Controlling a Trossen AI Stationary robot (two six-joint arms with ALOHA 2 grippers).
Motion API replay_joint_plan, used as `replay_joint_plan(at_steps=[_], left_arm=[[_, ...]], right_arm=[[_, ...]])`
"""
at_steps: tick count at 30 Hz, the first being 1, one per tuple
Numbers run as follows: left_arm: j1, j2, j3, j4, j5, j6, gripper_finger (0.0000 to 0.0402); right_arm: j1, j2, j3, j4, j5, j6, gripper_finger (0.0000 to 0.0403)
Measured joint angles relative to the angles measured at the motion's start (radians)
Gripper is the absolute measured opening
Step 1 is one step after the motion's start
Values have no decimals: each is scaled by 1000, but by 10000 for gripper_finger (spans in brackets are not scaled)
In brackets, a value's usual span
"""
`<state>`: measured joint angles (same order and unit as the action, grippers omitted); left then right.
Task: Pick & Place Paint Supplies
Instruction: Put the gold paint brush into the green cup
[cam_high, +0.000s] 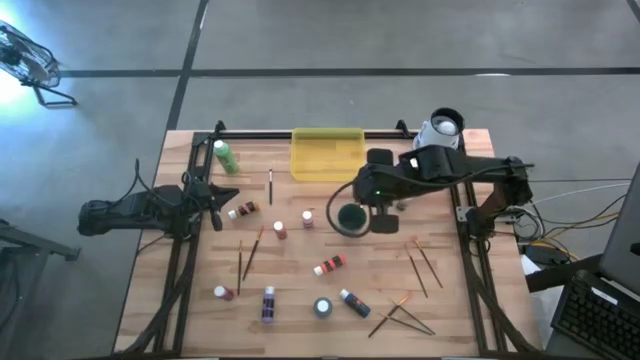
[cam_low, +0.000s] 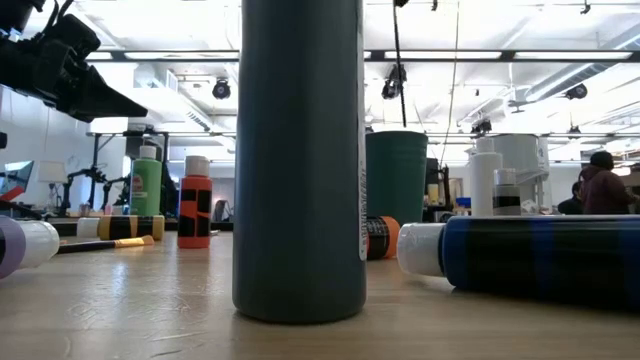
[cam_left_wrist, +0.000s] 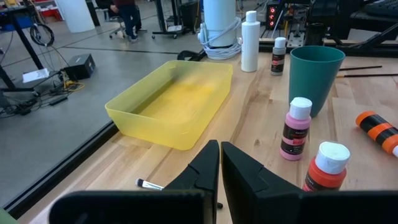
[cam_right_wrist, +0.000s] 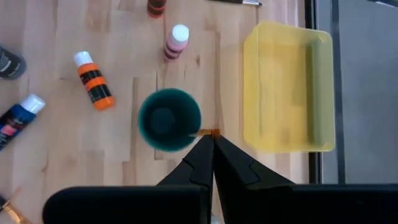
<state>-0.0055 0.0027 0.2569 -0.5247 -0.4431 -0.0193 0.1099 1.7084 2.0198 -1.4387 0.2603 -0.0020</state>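
My right gripper (cam_right_wrist: 211, 139) hangs above the table's middle, shut on a thin orange-brown paintbrush. It is at the rim of the dark green cup (cam_right_wrist: 168, 120), which stands upright on its base beside the yellow tray (cam_right_wrist: 289, 87). Small paint bottles are scattered on the wood: a pink one (cam_right_wrist: 176, 41) upright, an orange one (cam_right_wrist: 93, 78) and a blue one (cam_right_wrist: 15, 118) on their sides. More brushes (cam_high: 425, 262) lie flat on the right. My left gripper (cam_left_wrist: 219, 163) waits shut at the left edge, holding nothing. My right gripper pinches the paintbrush between its two fingertips. Only a short orange-brown stub (cam_right_wrist: 207, 132) shows past them, over the cup's rim; the fingers hide the remainder. The fingers slant down from the table's right side. The brush is lifted clear of the table.
A green bottle (cam_high: 225, 157) stands at the far left, and a white container (cam_high: 440, 128) at the far right corner. Near the front edge lie bottles (cam_high: 268, 303) and crossed brushes (cam_high: 400, 315). In the low view, a grey bottle (cam_low: 300, 160) stands close to the camera.
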Motion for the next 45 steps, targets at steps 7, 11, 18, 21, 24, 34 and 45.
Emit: replay_joint_plan(at_steps=[7, 11, 18, 21, 24, 34, 45], left_arm=[[0, 0, 0, 0, 0, 0, 23], [0, 0, 0, 0, 0, 0, 23], [0, 0, 0, 0, 0, 0, 23], [0, 0, 0, 0, 0, 0, 23], [0, 0, 0, 0, 0, 0, 23], [0, 0, 0, 0, 0, 0, 23], [0, 0, 0, 0, 0, 0, 23]], right_arm=[[-37, -17, -130, 85, -39, -45, 8], [-53, -61, -242, 180, -59, -54, 8], [-82, -126, -440, 324, -86, -54, 8], [-89, -141, -510, 370, -101, -52, 8], [-92, -147, -572, 415, -109, -51, 8], [-112, -150, -686, 533, -153, -44, 8], [-129, -149, -742, 562, -182, -40, 8]])
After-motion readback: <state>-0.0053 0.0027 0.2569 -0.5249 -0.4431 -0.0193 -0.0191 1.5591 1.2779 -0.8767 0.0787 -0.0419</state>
